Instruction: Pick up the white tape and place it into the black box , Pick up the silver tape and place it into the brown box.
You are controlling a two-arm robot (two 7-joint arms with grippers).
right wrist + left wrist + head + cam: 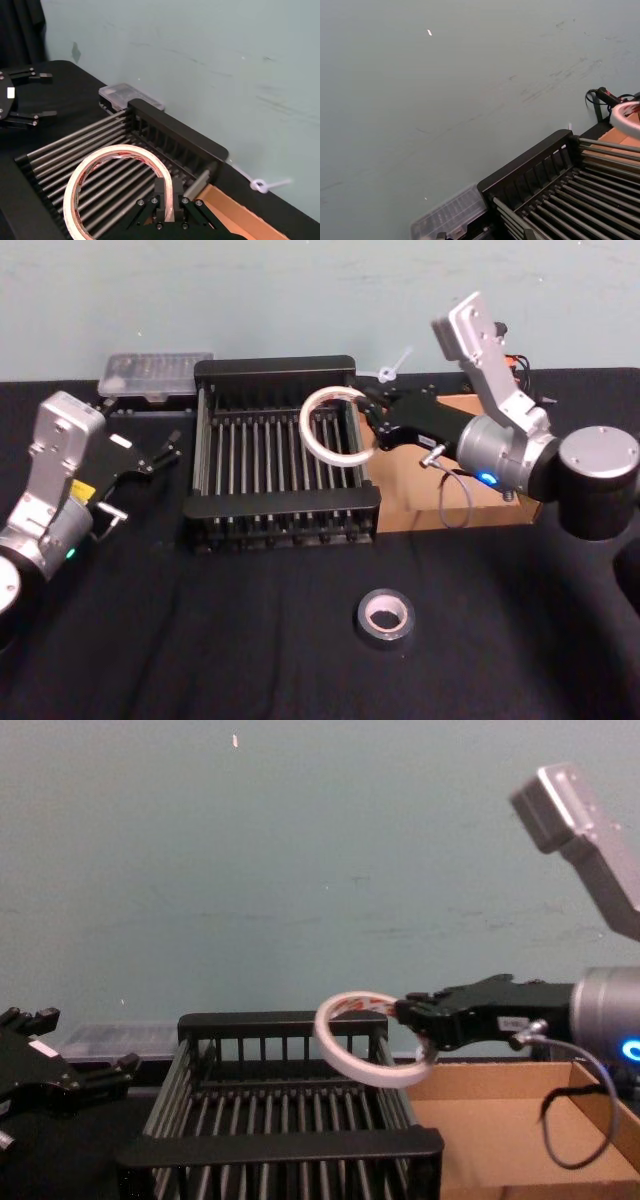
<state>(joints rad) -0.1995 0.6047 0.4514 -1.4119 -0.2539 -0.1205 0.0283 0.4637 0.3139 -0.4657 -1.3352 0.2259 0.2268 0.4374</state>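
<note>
My right gripper point(362, 412) is shut on the white tape point(303, 428) and holds it tilted in the air above the right end of the black box point(205, 455). In the right wrist view the fingers point(161, 192) pinch the ring's rim point(120, 149) over the crate's bars point(75, 142). From the chest, the white tape point(368, 1070) hangs level with the crate's far rim point(280, 1020). The silver tape point(385, 636) lies flat on the table in front of the crate. The brown box point(450, 510) sits right of the crate, under the right arm. My left gripper point(160, 453) rests open left of the crate.
A clear plastic case point(155, 375) lies behind the crate's left corner. A white zip tie point(262, 186) lies by the wall behind the brown box point(235, 215). Black cloth covers the table, and the teal wall stands close behind.
</note>
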